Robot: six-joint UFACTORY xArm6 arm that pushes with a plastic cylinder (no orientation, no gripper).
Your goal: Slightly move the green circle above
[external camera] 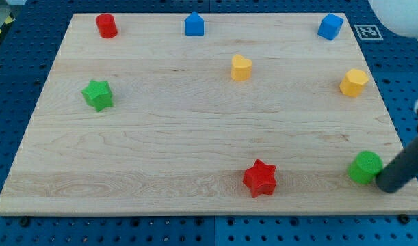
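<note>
The green circle point(364, 167) is a short green cylinder near the board's bottom right corner. My tip point(387, 184) is the lower end of a dark rod that comes in from the view's right edge. It rests just right of and slightly below the green circle, touching or nearly touching its side.
A wooden board point(195, 137) holds a red star point(260, 178) at bottom centre, a green star point(98, 94) at left, a red cylinder point(107, 25), a blue house-shaped block point(193, 24), a blue cube point(330, 26), a yellow heart point(241, 67) and a yellow hexagon point(354, 82).
</note>
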